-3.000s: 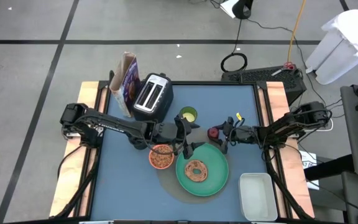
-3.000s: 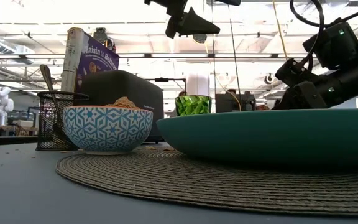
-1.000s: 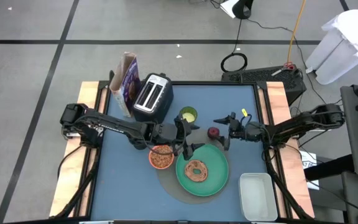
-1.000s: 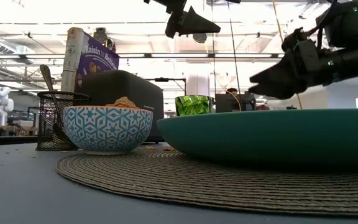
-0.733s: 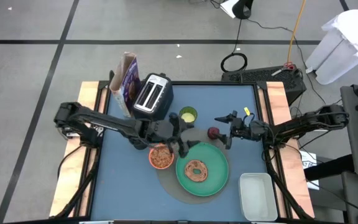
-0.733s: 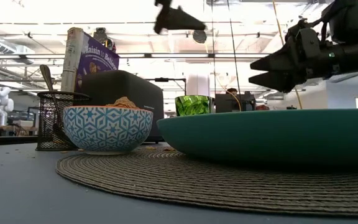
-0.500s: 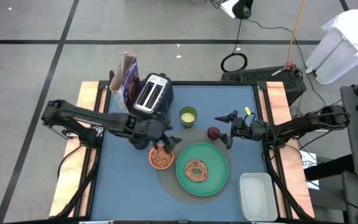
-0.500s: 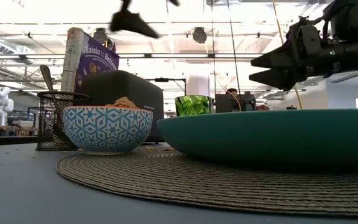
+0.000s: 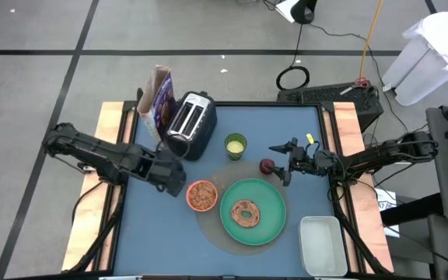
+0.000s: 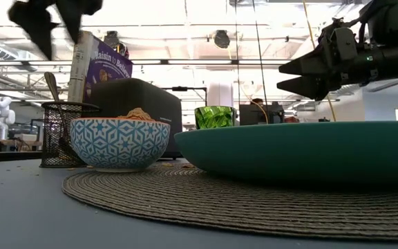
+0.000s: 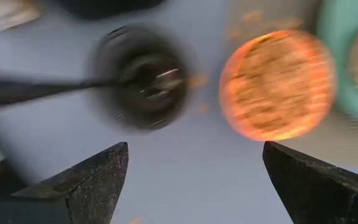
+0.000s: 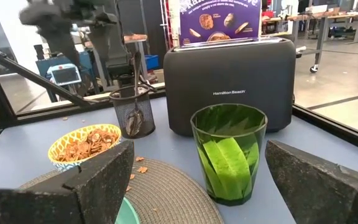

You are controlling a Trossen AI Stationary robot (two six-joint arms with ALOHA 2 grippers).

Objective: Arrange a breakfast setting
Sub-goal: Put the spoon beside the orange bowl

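Currently left gripper (image 9: pixel 179 180) hangs released and empty above the mesh cup (image 11: pixel 143 76) with the spoon (image 10: pixel 52 86), left of the orange bowl (image 9: pixel 201 195) of cereal. Right gripper (image 9: pixel 283 161), fingers spread and empty, hangs well above the level of the dark-red fruit (image 9: pixel 267 165), near the table's right edge. Bagel (image 9: pixel 246 211) lies on the green plate (image 9: pixel 269 226), on the round mat (image 10: pixel 185 197) mid-table. Cereal box (image 9: pixel 160 101) stands at the far-left corner beside the toaster (image 9: pixel 190 119); green glass (image 9: pixel 235 145) next to it. White tub (image 9: pixel 322 245) in the near-right corner.
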